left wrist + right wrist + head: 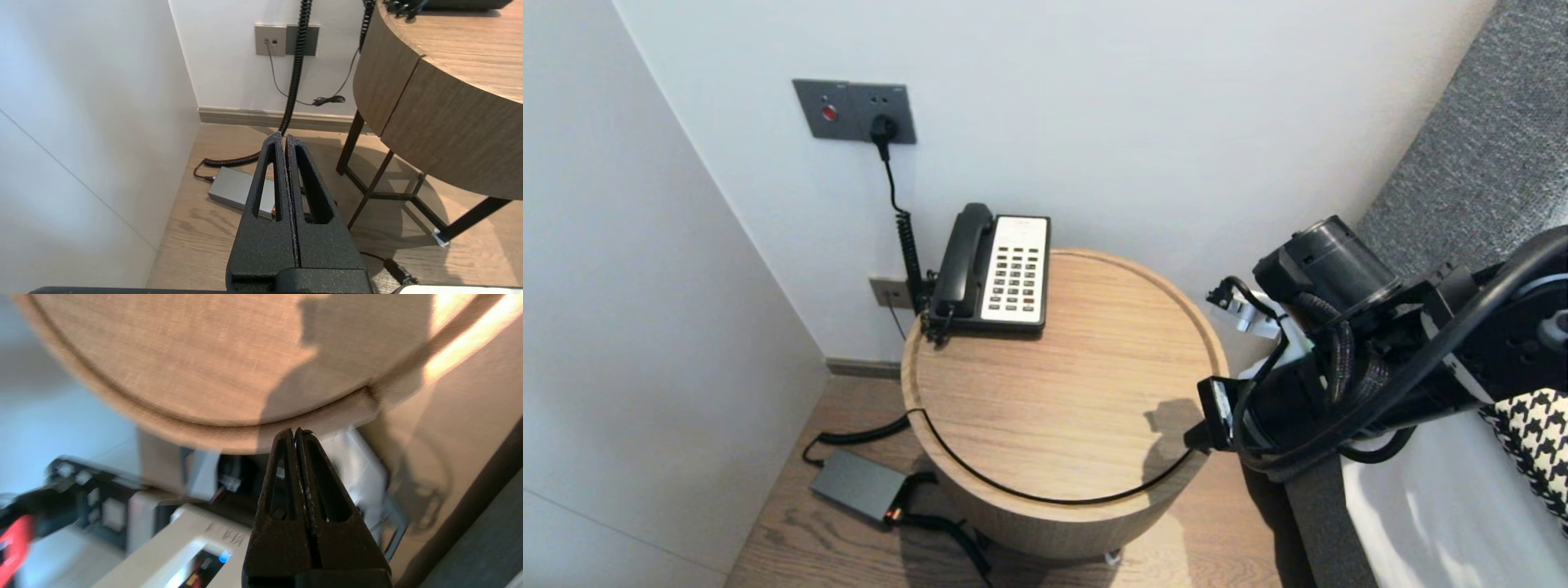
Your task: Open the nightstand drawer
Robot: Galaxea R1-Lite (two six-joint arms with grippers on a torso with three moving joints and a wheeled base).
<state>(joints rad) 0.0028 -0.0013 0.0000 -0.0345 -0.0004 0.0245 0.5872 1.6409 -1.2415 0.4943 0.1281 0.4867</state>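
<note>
A black and white desk telephone [996, 269] stands at the back left of a round wooden side table [1062, 392], its handset [960, 257] on the cradle. My right arm [1339, 367] reaches in from the right, beside the table's right edge, and casts a shadow on the top. My right gripper [295, 430] is shut and empty, its tips just short of the table's rim [229, 437]. My left gripper [282, 135] is shut and empty too. It is held up in front of the table [449, 134], above the wooden floor, and points toward a grey power adapter [235, 188].
A grey socket plate [854, 110] on the back wall feeds a coiled black cord [908, 245] down to the adapter [858, 486] on the floor. A white wall closes the left side. A bed with a white sheet [1437, 506] and a grey headboard [1478, 155] fills the right.
</note>
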